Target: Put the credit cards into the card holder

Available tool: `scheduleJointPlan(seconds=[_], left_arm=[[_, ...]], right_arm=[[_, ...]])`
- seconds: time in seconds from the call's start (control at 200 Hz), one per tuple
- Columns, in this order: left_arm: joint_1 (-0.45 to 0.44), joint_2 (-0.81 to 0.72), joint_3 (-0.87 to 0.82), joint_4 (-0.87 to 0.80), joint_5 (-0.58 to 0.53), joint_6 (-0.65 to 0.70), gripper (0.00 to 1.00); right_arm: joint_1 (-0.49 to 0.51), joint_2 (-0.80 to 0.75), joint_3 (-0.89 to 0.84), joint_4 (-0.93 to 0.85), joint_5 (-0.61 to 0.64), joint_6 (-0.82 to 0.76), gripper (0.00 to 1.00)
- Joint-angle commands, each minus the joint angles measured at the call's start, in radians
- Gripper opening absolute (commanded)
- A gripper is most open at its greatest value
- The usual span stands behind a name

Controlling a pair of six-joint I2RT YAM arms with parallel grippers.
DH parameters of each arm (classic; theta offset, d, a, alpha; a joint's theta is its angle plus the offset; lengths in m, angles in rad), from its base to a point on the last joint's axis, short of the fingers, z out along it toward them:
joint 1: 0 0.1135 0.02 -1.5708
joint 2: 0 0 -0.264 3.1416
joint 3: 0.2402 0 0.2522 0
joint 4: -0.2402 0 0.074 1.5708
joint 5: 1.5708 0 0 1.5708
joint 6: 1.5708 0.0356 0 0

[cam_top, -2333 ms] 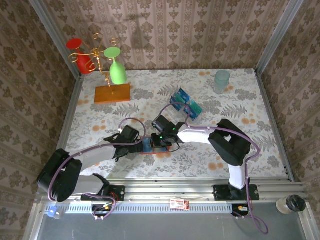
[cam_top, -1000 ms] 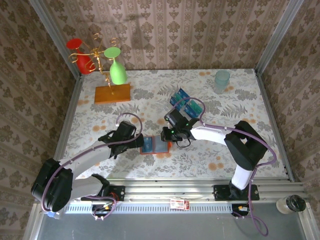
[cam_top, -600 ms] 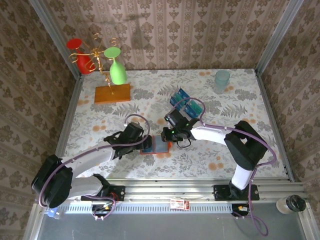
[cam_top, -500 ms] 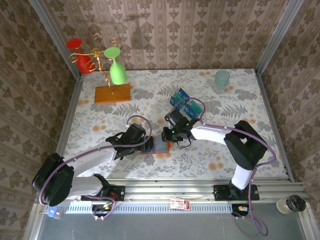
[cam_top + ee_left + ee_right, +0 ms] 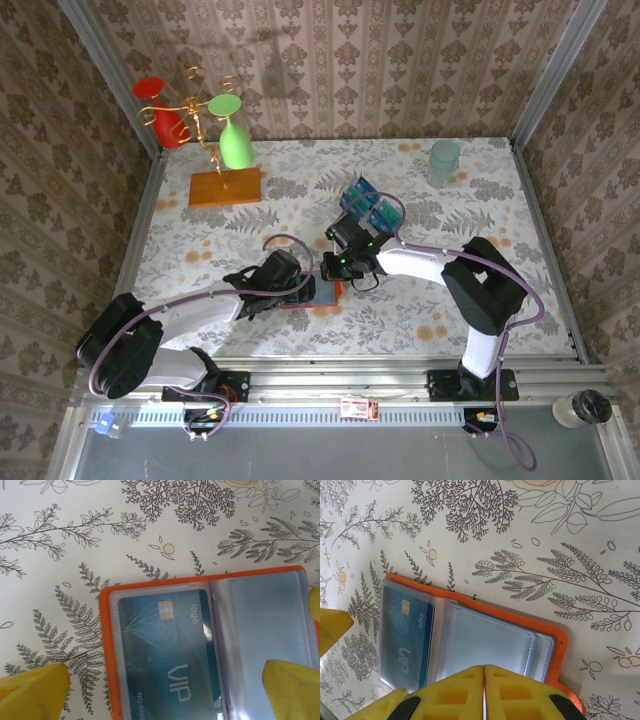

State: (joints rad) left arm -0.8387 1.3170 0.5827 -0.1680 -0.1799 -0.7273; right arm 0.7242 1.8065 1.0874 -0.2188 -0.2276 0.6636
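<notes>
One card (image 5: 167, 655) sits in the left pocket of the open holder (image 5: 265, 620), which lies flat on the table (image 5: 480, 260) in front of both arms. My left gripper (image 5: 165, 672) stands wide, one finger off the holder's left side, the other over its empty right pocket. My right gripper (image 5: 484, 672) is closed on nothing, its tips together at the holder's edge beside the empty pocket; I can't tell whether they touch it. More cards (image 5: 372, 208) lie just beyond.

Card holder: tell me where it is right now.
In the top view the card holder lies open on the table, toward the near edge and about midway across, in front of the loose blue cards. One card sits in it.
</notes>
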Motion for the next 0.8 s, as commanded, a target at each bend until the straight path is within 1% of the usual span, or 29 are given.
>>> scheduleJointPlan(seconds=[0.0, 0.43, 0.795], left_arm=[[-0.012, 0.014, 0.002, 0.018, -0.014, -0.01, 1.0], [-0.016, 0.045, -0.009, 0.052, -0.005, 0.003, 1.0], [-0.021, 0.077, -0.025, 0.083, 0.005, 0.01, 1.0]], right_arm=[[-0.004, 0.026, 0.03, -0.049, -0.016, -0.031, 0.09], [-0.009, 0.072, 0.044, -0.056, -0.006, -0.046, 0.09], [-0.01, 0.106, 0.008, 0.06, -0.129, 0.023, 0.08]])
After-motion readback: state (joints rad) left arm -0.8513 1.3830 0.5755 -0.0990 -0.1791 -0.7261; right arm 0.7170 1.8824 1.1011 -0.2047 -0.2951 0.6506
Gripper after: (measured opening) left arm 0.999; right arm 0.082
